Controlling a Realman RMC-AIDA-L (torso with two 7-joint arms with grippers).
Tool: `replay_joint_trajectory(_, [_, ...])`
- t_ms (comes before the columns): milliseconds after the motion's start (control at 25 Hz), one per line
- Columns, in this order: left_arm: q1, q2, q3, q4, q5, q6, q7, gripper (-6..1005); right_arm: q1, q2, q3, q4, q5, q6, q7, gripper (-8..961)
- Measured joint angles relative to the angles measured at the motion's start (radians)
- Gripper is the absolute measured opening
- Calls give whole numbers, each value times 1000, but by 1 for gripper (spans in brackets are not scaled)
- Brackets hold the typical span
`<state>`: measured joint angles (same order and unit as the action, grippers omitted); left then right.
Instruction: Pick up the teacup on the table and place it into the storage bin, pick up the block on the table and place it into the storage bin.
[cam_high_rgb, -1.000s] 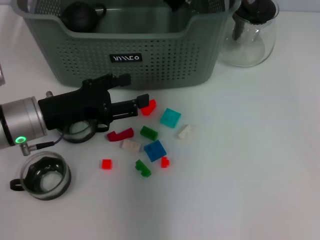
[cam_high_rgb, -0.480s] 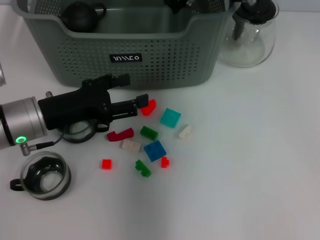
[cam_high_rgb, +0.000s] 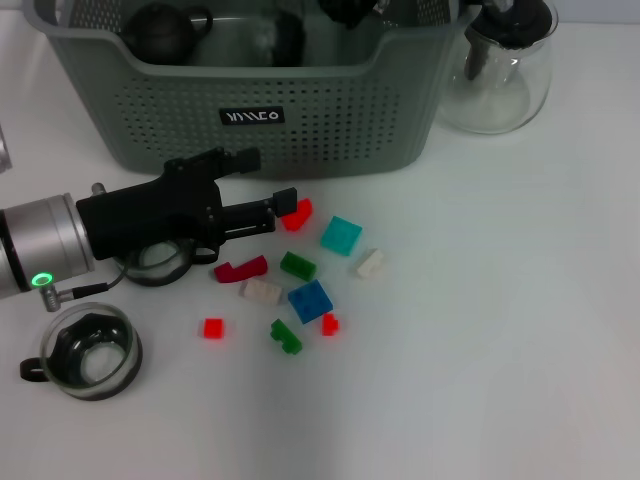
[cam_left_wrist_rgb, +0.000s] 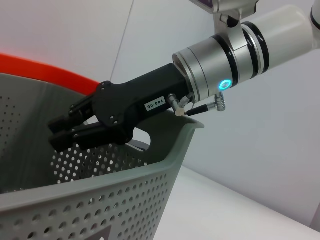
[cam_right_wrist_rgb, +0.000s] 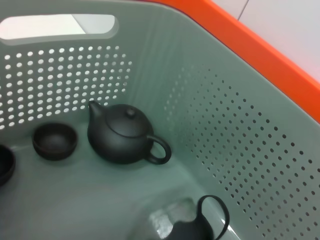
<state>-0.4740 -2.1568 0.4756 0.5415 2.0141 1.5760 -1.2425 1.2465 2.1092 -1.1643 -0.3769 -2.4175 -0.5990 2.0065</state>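
The grey-green storage bin (cam_high_rgb: 330, 110) stands at the back of the table. My right gripper (cam_left_wrist_rgb: 56, 134) hangs over the bin's inside, open and holding nothing. Below it, a glass teacup (cam_right_wrist_rgb: 192, 225) with a dark handle lies on the bin floor, also showing as a blur (cam_high_rgb: 270, 40) in the head view. My left gripper (cam_high_rgb: 268, 178) is open, held well above the table in front of the bin, with one fingertip above a red block (cam_high_rgb: 297, 213). Another glass teacup (cam_high_rgb: 90, 350) sits on the table at front left.
Several small blocks lie scattered, among them teal (cam_high_rgb: 341, 235), blue (cam_high_rgb: 310, 300), green (cam_high_rgb: 297, 265) and white (cam_high_rgb: 369, 263). A black teapot (cam_right_wrist_rgb: 122, 132) and a small dark cup (cam_right_wrist_rgb: 55, 141) sit in the bin. A clear glass teapot (cam_high_rgb: 500, 65) stands right of the bin.
A glass teacup has appeared as a blur inside the bin below the right gripper. The left arm and the blocks have not moved.
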Motion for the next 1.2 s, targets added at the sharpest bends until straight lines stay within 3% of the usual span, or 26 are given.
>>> replay_joint_trajectory(280, [0, 0, 0, 0, -1, 4, 0, 833, -13, 0, 0, -50, 11, -2, 0, 416])
replay_joint_trajectory(480, [1, 2, 0, 0, -4, 8, -4, 832, -124, -2, -17, -277, 162, -96, -33, 527])
replay_joint_trajectory(680, [4, 4, -21, 2, -4, 20, -7, 832, -314, -10, -58, -590, 444, -281, -128, 636])
replay_joint_trajectory(840, [6, 8, -34, 6, -4, 37, -7, 831, -438, -13, -45, -753, 577, -440, -176, 698])
replay_joint_trajectory(1000, [10, 20, -62, 8, 0, 77, -10, 831, -519, -25, 40, -814, 704, -677, -229, 696])
replay_joint_trajectory(1200, [37, 49, -79, 61, 14, 130, -60, 830, -542, -69, 203, -764, 759, -1043, -238, 695])
